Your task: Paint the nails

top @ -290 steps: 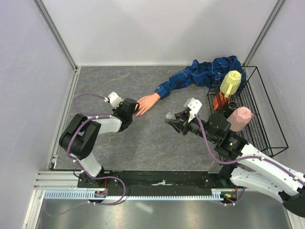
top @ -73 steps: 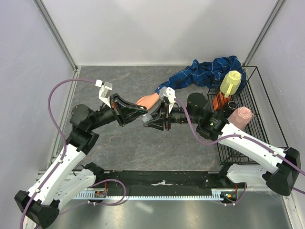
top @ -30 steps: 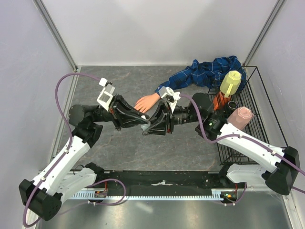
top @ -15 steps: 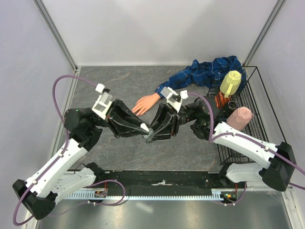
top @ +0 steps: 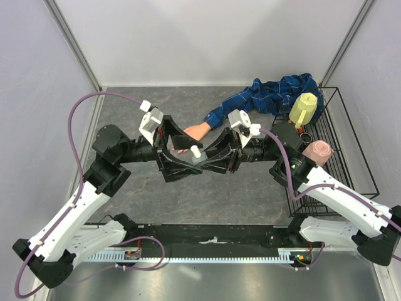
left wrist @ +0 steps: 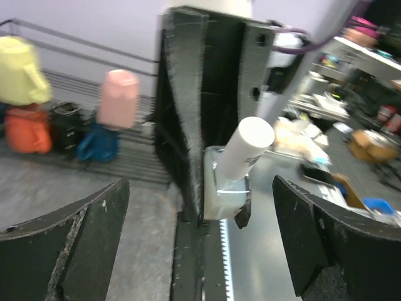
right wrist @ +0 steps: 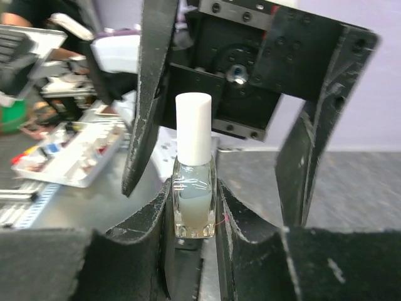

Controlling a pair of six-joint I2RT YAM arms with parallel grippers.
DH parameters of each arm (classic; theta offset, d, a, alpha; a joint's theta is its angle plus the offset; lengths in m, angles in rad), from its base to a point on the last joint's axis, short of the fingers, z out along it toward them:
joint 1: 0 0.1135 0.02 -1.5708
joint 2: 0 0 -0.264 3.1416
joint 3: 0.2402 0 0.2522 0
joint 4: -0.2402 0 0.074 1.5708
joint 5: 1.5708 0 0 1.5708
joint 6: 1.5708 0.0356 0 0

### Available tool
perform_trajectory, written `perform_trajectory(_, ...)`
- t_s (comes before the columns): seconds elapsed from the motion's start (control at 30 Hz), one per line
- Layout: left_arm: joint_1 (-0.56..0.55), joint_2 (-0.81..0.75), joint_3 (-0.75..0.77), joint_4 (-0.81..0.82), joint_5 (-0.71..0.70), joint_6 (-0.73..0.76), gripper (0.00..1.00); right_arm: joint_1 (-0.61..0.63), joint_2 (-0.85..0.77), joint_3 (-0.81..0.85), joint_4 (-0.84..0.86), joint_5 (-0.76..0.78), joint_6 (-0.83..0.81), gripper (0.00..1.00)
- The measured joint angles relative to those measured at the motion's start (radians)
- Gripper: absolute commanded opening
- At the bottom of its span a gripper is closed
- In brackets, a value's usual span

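**Top view.** The left pincer (top: 192,160) stands wide open, one finger on each side of a small clear bottle (top: 198,157) with a white cap. The right pincer (top: 203,163) is closed on the bottle's glass body and holds it above the grey worktop (top: 144,106). Just behind both lies the mannequin hand (top: 197,130), coming out of a blue plaid sleeve (top: 263,97). The left pincer partly hides its fingertips, and the nails are too small to make out. A wire rack (top: 351,163) stands at the right edge.

**Left wrist view.** The left pincer's own fingers sit far apart at the lower corners. The bottle is tilted, cap toward the upper right, against a finger of the right pincer.

**Right wrist view.** The bottle stands upright, clamped low between the right pincer's fingers. Faint marks on the glass cannot be read.
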Motion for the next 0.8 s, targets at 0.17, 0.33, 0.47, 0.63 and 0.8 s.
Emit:
perform_trajectory(0.17,0.000,-0.076,0.006,-0.175,-0.240,0.060,0.84,0.002,-0.026,0.003,-0.126,0.177,-0.103,0.00)
perform_trajectory(0.33,-0.002,-0.114,0.041,-0.208,-0.412,0.032,0.56,0.003,-0.031,0.005,-0.206,0.409,-0.174,0.00)
perform_trajectory(0.47,-0.047,-0.103,0.045,-0.161,-0.549,0.002,0.64,0.005,-0.021,0.006,-0.229,0.538,-0.200,0.00)
perform_trajectory(0.63,-0.150,-0.070,0.035,-0.097,-0.704,0.003,0.64,0.012,-0.008,0.006,-0.229,0.611,-0.210,0.00)
perform_trajectory(0.8,-0.193,-0.024,0.026,-0.053,-0.805,0.008,0.56,0.018,0.000,0.006,-0.229,0.630,-0.210,0.00)
